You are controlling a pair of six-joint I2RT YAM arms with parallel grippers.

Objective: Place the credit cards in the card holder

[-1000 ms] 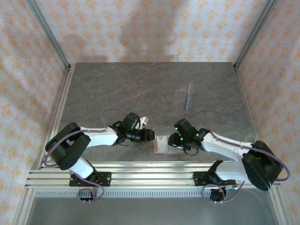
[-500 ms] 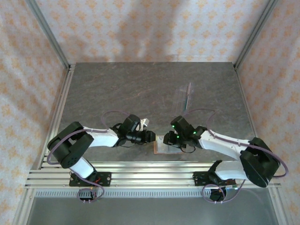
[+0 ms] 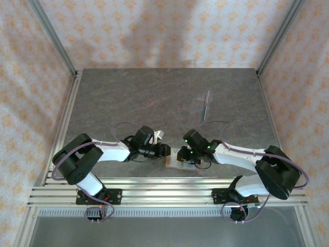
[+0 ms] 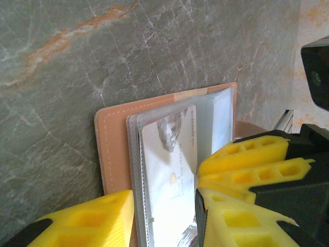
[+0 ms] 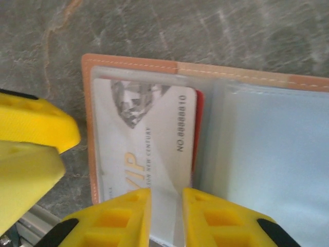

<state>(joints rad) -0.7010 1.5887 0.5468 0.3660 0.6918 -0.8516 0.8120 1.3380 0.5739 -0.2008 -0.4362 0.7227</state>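
Right tool farther left, over card holder

Card holder on the table at its near edge — a card inside it

This looks like a robot lab cell. Aluminium frame posts carry patterned backdrop walls around a grey stone-look table. The left arm and right arm are bolted to a slotted metal rail.
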